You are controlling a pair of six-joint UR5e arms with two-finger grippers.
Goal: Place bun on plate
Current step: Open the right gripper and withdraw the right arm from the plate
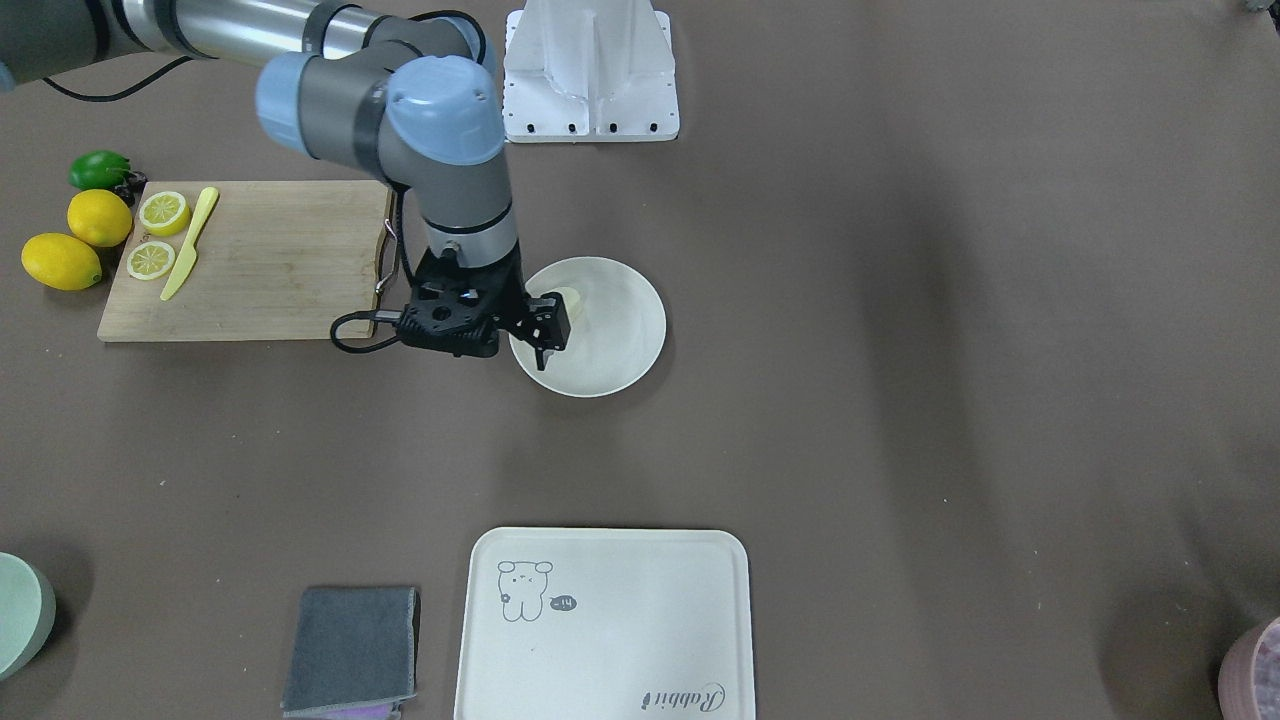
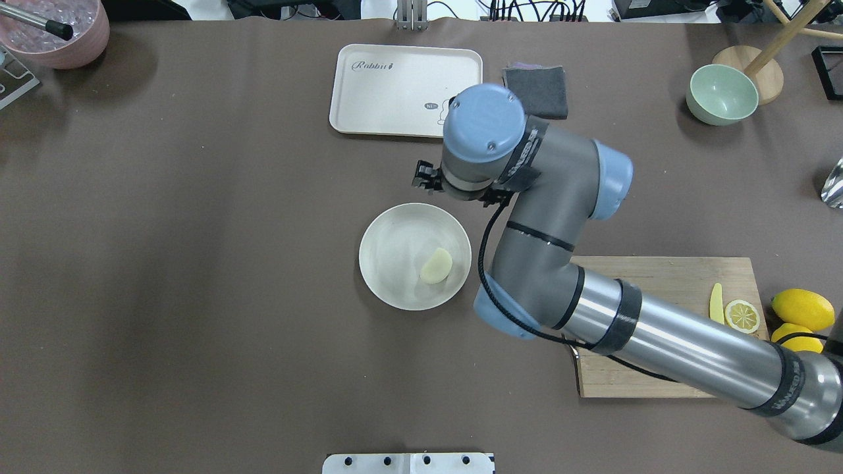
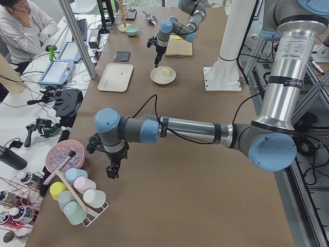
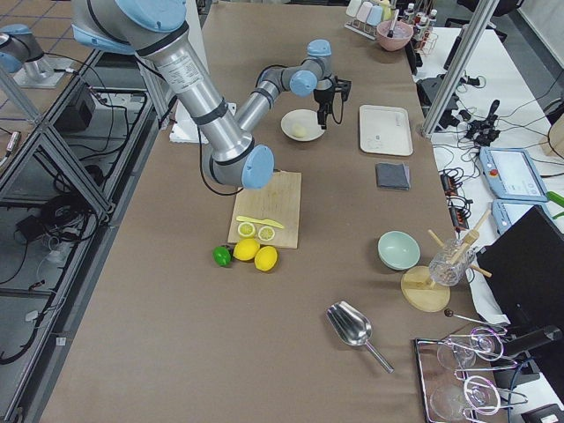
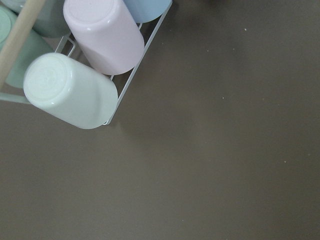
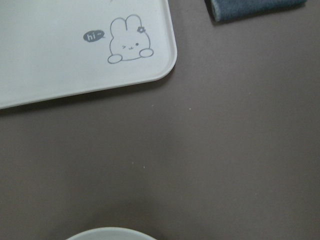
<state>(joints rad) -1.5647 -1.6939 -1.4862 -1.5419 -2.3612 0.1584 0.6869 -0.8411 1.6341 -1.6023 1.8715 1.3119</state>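
The pale cream bun (image 2: 436, 265) lies free on the near right part of the round off-white plate (image 2: 388, 250), flat side down. In the front-facing view the bun (image 1: 568, 297) peeks out beside my right gripper (image 1: 548, 345), which hangs open and empty over the plate's (image 1: 615, 340) far rim, clear of the bun. Overhead, the right wrist hides its fingers. The right wrist view shows only the plate's rim (image 6: 107, 233) at the bottom edge. My left gripper (image 3: 111, 171) hangs over bare table beside a cup rack; I cannot tell whether it is open or shut.
A cream tray (image 1: 605, 625) and a grey cloth (image 1: 350, 650) lie beyond the plate. A cutting board (image 1: 270, 265) holds lemon slices (image 1: 163, 212) and a yellow knife (image 1: 190, 243), with whole lemons (image 1: 62, 261) beside it. A wire rack of cups (image 5: 70, 92) stands by the left gripper.
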